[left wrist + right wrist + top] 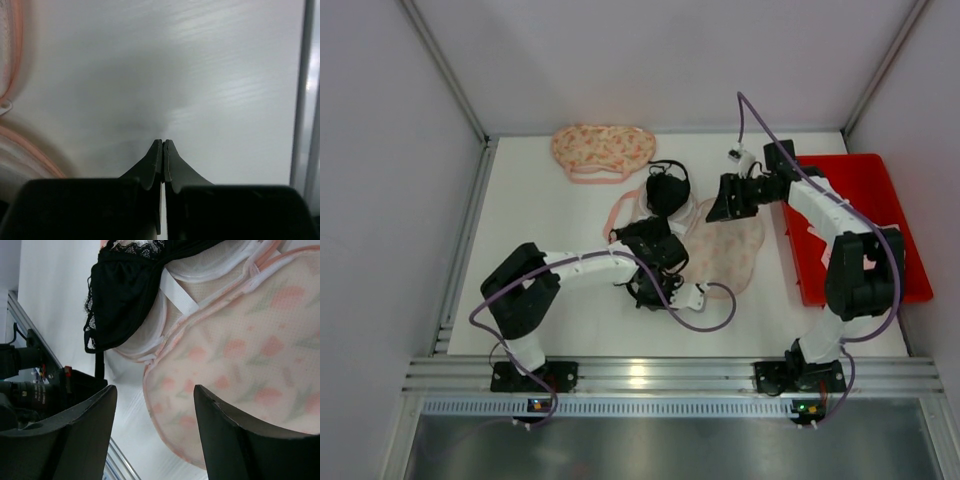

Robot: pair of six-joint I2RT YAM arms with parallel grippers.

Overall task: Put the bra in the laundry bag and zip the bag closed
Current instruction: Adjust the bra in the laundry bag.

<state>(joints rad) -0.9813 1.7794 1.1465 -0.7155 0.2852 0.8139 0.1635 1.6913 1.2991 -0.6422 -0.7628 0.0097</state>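
The black lace bra (667, 190) lies bunched on the opened half of a pink floral mesh laundry bag (728, 252) at mid-table. In the right wrist view the bra (125, 285) rests on the bag's white inner cup, beside the floral flap (250, 350). My right gripper (717, 208) hovers open just above that flap, its jaws (155, 395) holding nothing. My left gripper (642, 294) sits in front of the bag, jaws (163, 142) shut on the bra's black strap over bare white table. The bag's peach rim (11, 75) shows at the left edge of the left wrist view.
A second floral laundry bag (603, 150) lies at the back of the table. A red tray (875, 185) stands at the right, under my right arm. A metal rail (302, 125) runs along the table's edge near my left gripper. Grey walls close in both sides.
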